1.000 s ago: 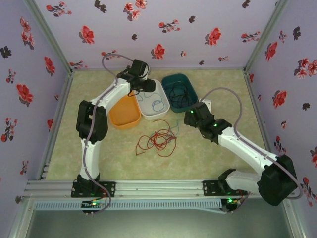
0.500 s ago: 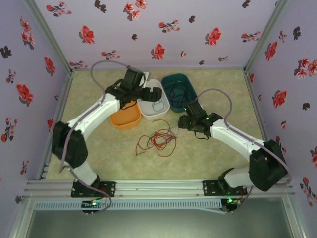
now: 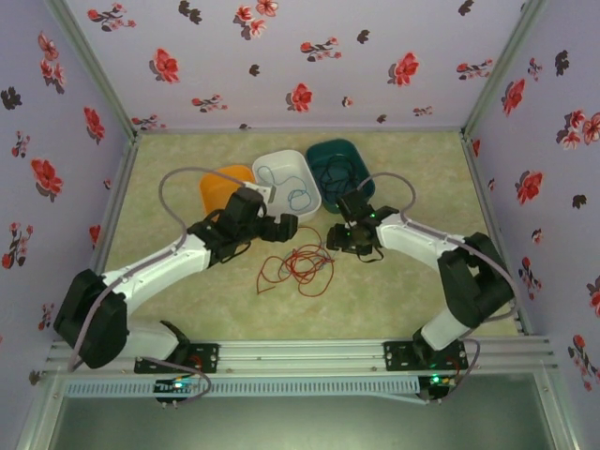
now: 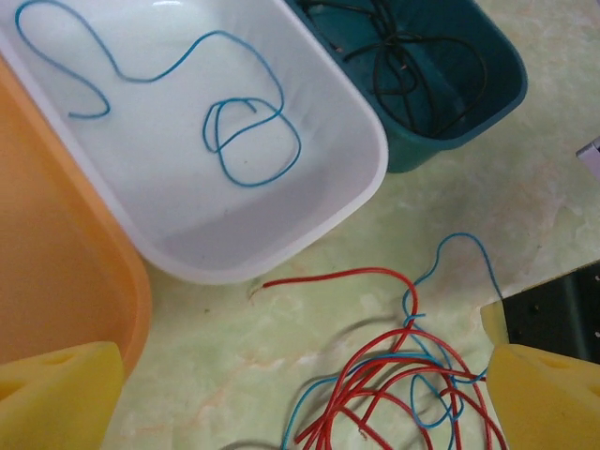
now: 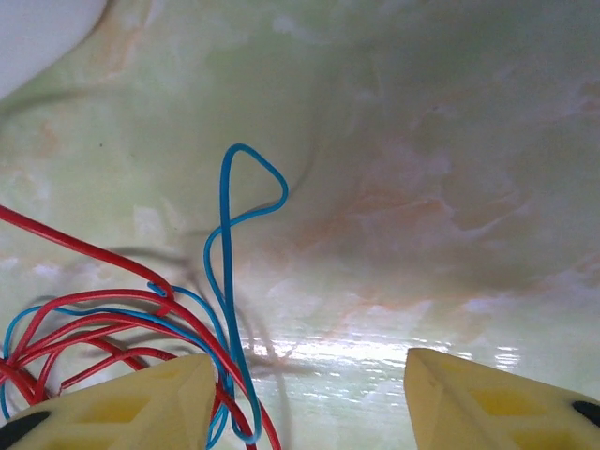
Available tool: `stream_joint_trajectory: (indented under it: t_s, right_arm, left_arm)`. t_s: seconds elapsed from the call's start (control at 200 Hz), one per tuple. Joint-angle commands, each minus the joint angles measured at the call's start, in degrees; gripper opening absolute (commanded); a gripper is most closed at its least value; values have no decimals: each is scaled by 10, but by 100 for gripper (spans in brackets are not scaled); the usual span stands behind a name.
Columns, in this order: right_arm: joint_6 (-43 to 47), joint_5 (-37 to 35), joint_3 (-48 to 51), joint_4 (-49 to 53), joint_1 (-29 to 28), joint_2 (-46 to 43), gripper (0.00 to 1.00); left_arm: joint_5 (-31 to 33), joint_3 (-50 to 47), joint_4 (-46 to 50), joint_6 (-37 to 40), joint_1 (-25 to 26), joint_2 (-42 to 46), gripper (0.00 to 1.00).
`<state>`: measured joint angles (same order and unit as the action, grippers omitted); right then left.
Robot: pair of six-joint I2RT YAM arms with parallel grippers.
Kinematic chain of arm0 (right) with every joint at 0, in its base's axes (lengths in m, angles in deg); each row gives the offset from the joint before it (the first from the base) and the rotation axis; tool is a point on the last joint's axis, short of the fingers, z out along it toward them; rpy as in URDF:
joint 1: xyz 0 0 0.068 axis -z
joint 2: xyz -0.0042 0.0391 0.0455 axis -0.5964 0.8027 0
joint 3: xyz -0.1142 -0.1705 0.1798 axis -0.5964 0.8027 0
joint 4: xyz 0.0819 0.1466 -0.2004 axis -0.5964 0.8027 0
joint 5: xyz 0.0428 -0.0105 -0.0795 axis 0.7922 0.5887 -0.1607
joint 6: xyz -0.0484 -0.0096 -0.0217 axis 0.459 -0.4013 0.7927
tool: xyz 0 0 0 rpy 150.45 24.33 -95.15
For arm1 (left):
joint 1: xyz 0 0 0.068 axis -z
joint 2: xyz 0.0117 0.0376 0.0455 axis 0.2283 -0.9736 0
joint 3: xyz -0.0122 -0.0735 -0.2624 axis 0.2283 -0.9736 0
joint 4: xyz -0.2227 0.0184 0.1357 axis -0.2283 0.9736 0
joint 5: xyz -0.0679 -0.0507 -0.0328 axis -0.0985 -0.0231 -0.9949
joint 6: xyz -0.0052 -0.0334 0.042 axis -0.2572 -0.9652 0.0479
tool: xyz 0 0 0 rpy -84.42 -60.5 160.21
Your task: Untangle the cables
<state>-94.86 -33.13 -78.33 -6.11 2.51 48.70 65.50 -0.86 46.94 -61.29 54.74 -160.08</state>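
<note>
The cables form a loose tangle of red and blue wires (image 3: 302,262) on the mat in front of the trays. In the left wrist view the tangle (image 4: 412,370) lies toward my right finger, with one red end curving to the white tray. My left gripper (image 4: 300,403) is open above the mat; from above it (image 3: 289,225) sits just left of the tangle. My right gripper (image 3: 330,239) is at the tangle's right edge, open. A blue loop (image 5: 239,225) runs up beside its left finger (image 5: 122,408); red wires (image 5: 94,314) lie left of it.
Three trays stand side by side behind the tangle. The orange tray (image 3: 220,183) is on the left. The white tray (image 4: 169,216) holds a separate blue wire (image 4: 248,141). The teal tray (image 4: 497,94) holds dark wires (image 4: 412,66).
Both arms have swung down from the trays toward the tangle. The left gripper left the white tray; the right gripper moved left to the tangle's edge. The wires have not moved.
</note>
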Motion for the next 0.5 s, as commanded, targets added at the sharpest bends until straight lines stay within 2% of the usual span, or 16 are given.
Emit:
stream_joint_trajectory:
  t_s: [0.0,0.21,0.34,0.495]
  right_arm:
    - [-2,20,-24,-9,2,29,51]
    - [-1,18,-31,-13,2,29,30]
    - [11,0,-37,6,2,-4,13]
    - [12,-10,-37,24,1,-47,6]
  left_arm:
    - [23,-39,-80,-37,6,16,100]
    - [52,-86,-87,-45,36,-3,99]
    - [59,-91,-103,-42,59,-29,99]
    - [59,-70,-116,-29,83,-72,99]
